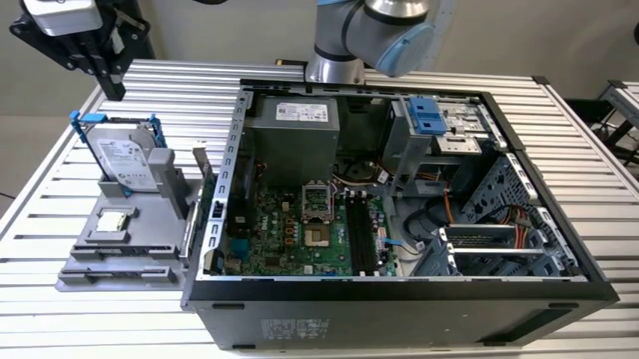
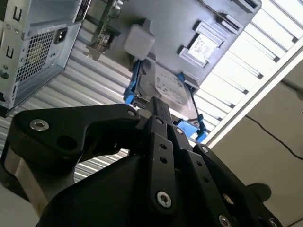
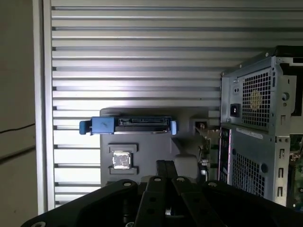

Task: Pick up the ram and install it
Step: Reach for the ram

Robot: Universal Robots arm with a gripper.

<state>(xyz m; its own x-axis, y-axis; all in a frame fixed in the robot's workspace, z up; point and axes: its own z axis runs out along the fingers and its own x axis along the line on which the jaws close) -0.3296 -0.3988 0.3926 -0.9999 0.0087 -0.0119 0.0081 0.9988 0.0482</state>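
The gripper [image 1: 115, 88] hangs in the air over the table [image 1: 559, 149] corner at the far end of the exterior view's left edge, above and behind the grey holder [image 1: 120, 258]. Its black fingers [image 3: 164, 166] are pressed together, or very nearly so, with nothing between them.

The holder lies along that same edge of the table, just beside the open computer case [image 1: 399, 299]. On it a hard drive [image 1: 125, 157] in a blue bracket stands upright at the end nearest the gripper, and a small square processor chip [image 1: 112, 221] lies flat further along.

The ram [image 3: 203, 142] is a thin strip seen edge-on in the first wrist view, standing along the side of the holder that faces the case (too narrow there to make out its chips). It is well apart from the gripper and untouched. Inside the case the green motherboard [image 1: 289, 232] lies exposed.
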